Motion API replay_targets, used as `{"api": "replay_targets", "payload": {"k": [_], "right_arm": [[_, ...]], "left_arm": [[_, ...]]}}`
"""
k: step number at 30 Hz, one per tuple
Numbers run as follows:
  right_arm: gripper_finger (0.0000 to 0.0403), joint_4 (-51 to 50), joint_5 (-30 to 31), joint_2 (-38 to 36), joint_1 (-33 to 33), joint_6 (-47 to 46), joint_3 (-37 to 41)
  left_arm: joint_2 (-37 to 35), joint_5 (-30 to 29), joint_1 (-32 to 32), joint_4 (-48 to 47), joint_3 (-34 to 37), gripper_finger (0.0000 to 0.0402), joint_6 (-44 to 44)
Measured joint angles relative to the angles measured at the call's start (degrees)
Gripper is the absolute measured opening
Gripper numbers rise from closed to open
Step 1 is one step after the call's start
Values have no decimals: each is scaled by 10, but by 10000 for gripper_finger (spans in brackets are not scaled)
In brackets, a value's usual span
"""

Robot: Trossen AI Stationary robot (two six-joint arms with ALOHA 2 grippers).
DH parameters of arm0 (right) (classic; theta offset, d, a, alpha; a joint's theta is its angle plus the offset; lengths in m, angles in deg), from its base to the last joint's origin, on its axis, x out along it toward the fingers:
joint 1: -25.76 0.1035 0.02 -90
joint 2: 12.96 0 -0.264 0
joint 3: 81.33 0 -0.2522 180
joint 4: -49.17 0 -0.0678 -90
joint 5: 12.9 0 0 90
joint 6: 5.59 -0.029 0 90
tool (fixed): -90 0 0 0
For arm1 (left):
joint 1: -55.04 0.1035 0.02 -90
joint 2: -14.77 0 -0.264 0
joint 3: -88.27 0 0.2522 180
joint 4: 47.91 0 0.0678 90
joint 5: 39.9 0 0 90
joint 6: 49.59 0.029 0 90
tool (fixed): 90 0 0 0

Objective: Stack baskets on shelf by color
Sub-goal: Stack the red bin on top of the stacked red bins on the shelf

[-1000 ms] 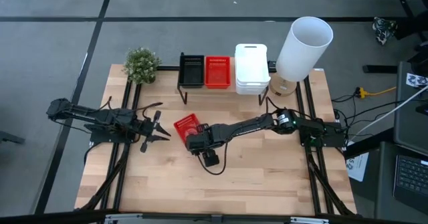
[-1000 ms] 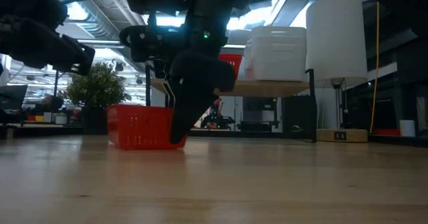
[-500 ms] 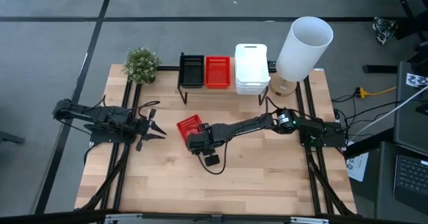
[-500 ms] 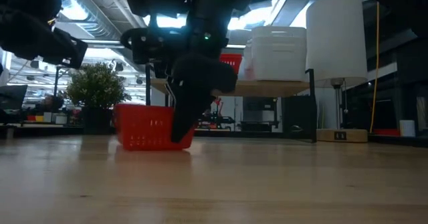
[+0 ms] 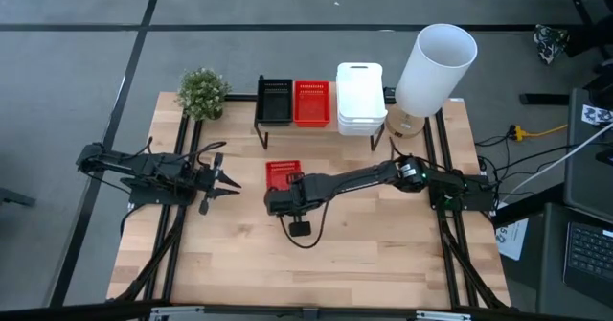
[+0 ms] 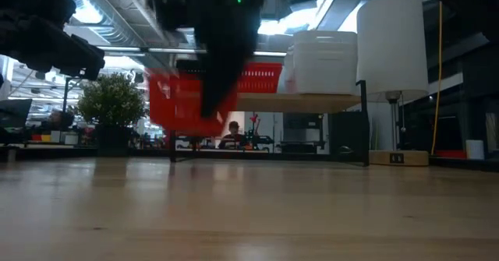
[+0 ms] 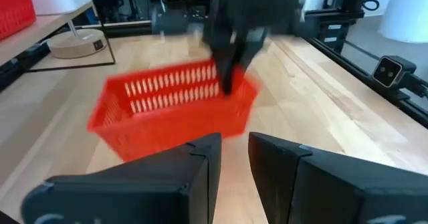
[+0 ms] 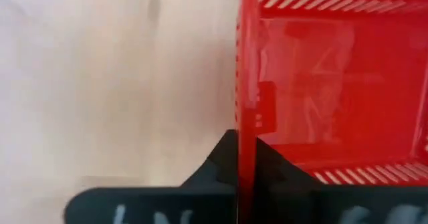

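A red mesh basket (image 5: 282, 173) hangs above the table's middle with my right gripper (image 5: 285, 191) shut on it. It shows lifted and a little tilted in the low view (image 6: 183, 104) and the left wrist view (image 7: 172, 110). On the shelf (image 6: 327, 101) at the far side stand a black basket (image 5: 275, 101), a red basket (image 5: 312, 103) and stacked white baskets (image 5: 359, 98). My left gripper (image 5: 222, 176) waits open to the left of the lifted basket, pointing at it. My right gripper pinches one side wall of the red basket at its rim (image 8: 246, 127), on the basket's near side. One finger (image 8: 217, 158) is outside the wall and the other (image 8: 275, 165) inside. The fingers come steeply from above. The basket hangs clear of the table, slightly tilted.
A tall white cylinder (image 5: 436, 64) stands at the far right beside the shelf, and a small potted plant (image 5: 202, 93) at the far left. The wood tabletop (image 5: 316, 263) lies bare toward the near edge.
My right gripper has shut on the red basket's wall and gone up. The basket, which stood on the table, has first slid a little toward the right, turned square to the table's edges and is now lifted clear.
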Motion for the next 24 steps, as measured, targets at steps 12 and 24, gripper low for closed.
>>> {"api": "replay_targets", "payload": {"k": [12,24], "right_arm": [[0,-61,-11,-130,8,-66,-67],[0,-61,152,-221,-100,94,-70]], "left_arm": [[0,0,0,-1,0,69,-2],[0,0,0,-1,0,69,-2]]}}
